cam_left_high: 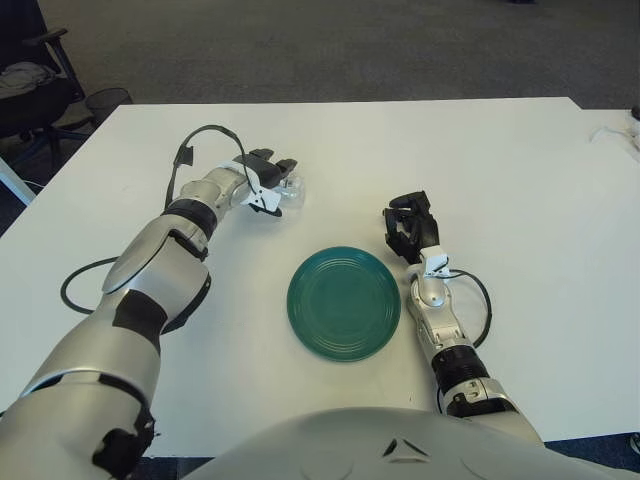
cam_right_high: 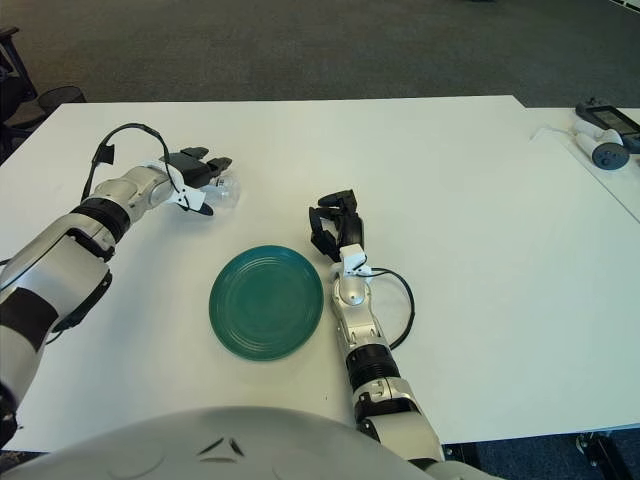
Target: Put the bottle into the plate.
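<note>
White table, grey carpet behind.
The table [cam_left_high: 500, 160] fills most of the frame. Grey carpet [cam_left_high: 330, 45] runs along the top. A dark chair [cam_left_high: 35, 85] stands at the upper left. A second white table [cam_right_high: 600, 165] with small devices [cam_right_high: 605, 135] is at the right edge.

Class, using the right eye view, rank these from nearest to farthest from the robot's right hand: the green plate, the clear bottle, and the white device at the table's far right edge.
Measured from the right hand:
1. Green plate, just to its left and nearer the robot.
2. Clear bottle, farther left, in the left hand.
3. White device, far right, on the table.
</note>
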`<move>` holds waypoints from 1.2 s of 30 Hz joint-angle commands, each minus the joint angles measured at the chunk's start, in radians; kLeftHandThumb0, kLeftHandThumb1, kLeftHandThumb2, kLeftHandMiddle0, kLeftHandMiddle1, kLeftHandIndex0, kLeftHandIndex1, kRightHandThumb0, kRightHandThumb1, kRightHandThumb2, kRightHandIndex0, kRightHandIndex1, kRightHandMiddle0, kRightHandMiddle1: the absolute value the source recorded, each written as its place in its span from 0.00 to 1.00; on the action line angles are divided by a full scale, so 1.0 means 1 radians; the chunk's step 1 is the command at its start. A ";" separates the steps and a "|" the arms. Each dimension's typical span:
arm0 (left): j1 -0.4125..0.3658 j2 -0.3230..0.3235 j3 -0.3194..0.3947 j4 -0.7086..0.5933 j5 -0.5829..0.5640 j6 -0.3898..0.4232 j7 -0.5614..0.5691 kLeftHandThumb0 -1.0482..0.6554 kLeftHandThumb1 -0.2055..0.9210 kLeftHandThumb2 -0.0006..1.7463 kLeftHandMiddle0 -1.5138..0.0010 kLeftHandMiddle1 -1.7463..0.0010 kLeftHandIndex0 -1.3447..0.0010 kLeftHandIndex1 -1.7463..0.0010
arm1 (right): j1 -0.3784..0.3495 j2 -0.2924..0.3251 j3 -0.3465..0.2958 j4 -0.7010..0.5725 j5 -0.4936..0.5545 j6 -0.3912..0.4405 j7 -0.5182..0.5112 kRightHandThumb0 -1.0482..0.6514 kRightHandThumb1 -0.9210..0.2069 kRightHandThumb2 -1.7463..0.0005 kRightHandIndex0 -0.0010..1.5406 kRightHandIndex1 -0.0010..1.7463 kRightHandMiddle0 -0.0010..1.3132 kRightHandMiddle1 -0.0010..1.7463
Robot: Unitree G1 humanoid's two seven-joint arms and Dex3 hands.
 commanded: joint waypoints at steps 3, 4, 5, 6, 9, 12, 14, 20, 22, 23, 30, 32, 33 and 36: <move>0.033 -0.029 -0.028 0.040 0.013 0.035 -0.037 0.00 1.00 0.21 1.00 1.00 1.00 1.00 | 0.083 0.021 -0.011 0.065 0.018 0.085 0.009 0.41 0.00 0.71 0.17 0.67 0.15 1.00; 0.032 -0.032 -0.033 0.043 0.016 0.043 -0.043 0.00 1.00 0.20 1.00 1.00 1.00 1.00 | 0.084 0.021 -0.011 0.063 0.019 0.084 0.010 0.41 0.00 0.71 0.17 0.67 0.15 1.00; 0.031 -0.035 -0.043 0.047 0.023 0.052 -0.052 0.00 1.00 0.19 1.00 1.00 1.00 1.00 | 0.085 0.022 -0.013 0.061 0.022 0.086 0.012 0.41 0.00 0.71 0.17 0.67 0.15 1.00; 0.030 -0.037 -0.050 0.050 0.027 0.058 -0.058 0.00 1.00 0.19 1.00 1.00 1.00 1.00 | 0.085 0.023 -0.014 0.060 0.024 0.088 0.014 0.41 0.00 0.71 0.17 0.67 0.15 1.00; 0.030 -0.040 -0.070 0.055 0.037 0.069 -0.066 0.00 1.00 0.19 1.00 1.00 1.00 1.00 | 0.087 0.024 -0.015 0.060 0.024 0.082 0.013 0.41 0.00 0.71 0.18 0.67 0.15 1.00; 0.031 -0.040 -0.084 0.058 0.039 0.075 -0.074 0.00 1.00 0.18 1.00 1.00 1.00 1.00 | 0.089 0.023 -0.012 0.059 0.018 0.075 0.012 0.41 0.00 0.71 0.19 0.68 0.15 1.00; 0.029 -0.039 -0.093 0.060 0.040 0.079 -0.088 0.00 1.00 0.18 1.00 1.00 1.00 1.00 | 0.093 0.021 -0.008 0.055 0.014 0.075 0.015 0.41 0.00 0.71 0.19 0.68 0.15 1.00; 0.019 -0.021 -0.110 0.050 0.037 0.070 -0.121 0.00 1.00 0.16 1.00 1.00 1.00 1.00 | 0.099 0.020 -0.004 0.043 0.012 0.084 0.020 0.41 0.00 0.71 0.18 0.68 0.15 1.00; 0.018 -0.020 -0.115 0.049 0.038 0.074 -0.127 0.00 1.00 0.16 0.99 1.00 1.00 1.00 | 0.099 0.020 -0.004 0.040 0.012 0.088 0.022 0.41 0.00 0.70 0.18 0.68 0.15 1.00; 0.018 -0.020 -0.118 0.049 0.040 0.076 -0.128 0.00 1.00 0.16 0.99 0.99 1.00 1.00 | 0.100 0.019 -0.003 0.039 0.013 0.089 0.023 0.41 0.00 0.70 0.18 0.68 0.15 1.00; 0.022 -0.011 -0.133 0.042 0.046 0.061 -0.088 0.04 1.00 0.17 0.93 0.69 1.00 0.68 | 0.100 0.020 -0.005 0.034 0.017 0.099 0.030 0.41 0.00 0.70 0.19 0.68 0.15 1.00; 0.046 -0.007 -0.120 0.056 0.035 0.062 -0.021 0.07 0.99 0.17 0.89 0.60 0.97 0.53 | 0.101 0.022 -0.005 0.032 0.020 0.102 0.033 0.41 0.00 0.70 0.19 0.68 0.15 1.00; 0.060 -0.005 -0.108 0.065 0.025 0.062 0.023 0.12 0.95 0.20 0.84 0.49 0.92 0.34 | 0.101 0.023 -0.005 0.031 0.021 0.104 0.034 0.41 0.00 0.70 0.19 0.69 0.15 1.00; 0.103 -0.007 -0.048 0.073 -0.026 0.041 0.205 0.45 0.58 0.60 0.64 0.18 0.72 0.10 | 0.100 0.026 -0.006 0.031 0.025 0.112 0.036 0.41 0.00 0.70 0.19 0.69 0.15 1.00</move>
